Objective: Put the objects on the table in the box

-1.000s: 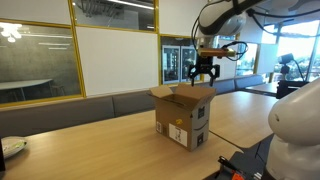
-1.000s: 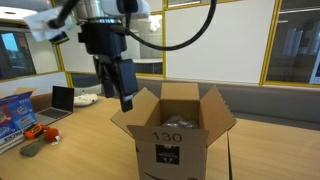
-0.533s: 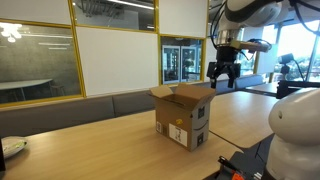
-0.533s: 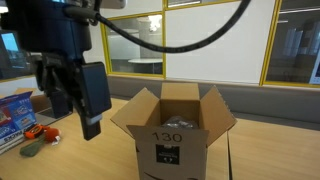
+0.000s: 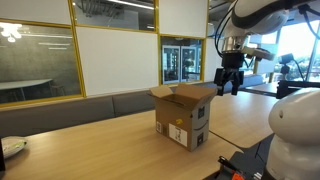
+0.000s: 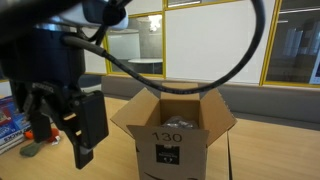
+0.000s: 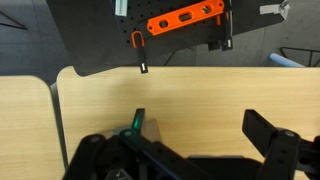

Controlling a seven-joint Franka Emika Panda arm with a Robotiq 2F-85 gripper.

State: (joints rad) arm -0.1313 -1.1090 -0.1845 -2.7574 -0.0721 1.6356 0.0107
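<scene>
In an exterior view, at the far left edge, a small red item (image 6: 42, 131) and a dark green item (image 6: 30, 150) lie on the table (image 6: 270, 150) next to a colourful pack (image 6: 8, 112). Gripper (image 6: 60, 145) fills the left foreground, beside the box (image 6: 172, 140) and clear of it. Box flaps are up, "130" on the front, and there's something grey (image 6: 180, 124) inside, can't ID.

In an exterior view, box (image 5: 185, 118) is mid-frame and gripper (image 5: 230, 88) is up and right of it, past the right flap.

Wrist view: fingers (image 7: 275, 145) spread wide, nothing held. Wooden tabletop below, small green thing (image 7: 138, 120) left of centre, orange level (image 7: 185, 17) at top.
</scene>
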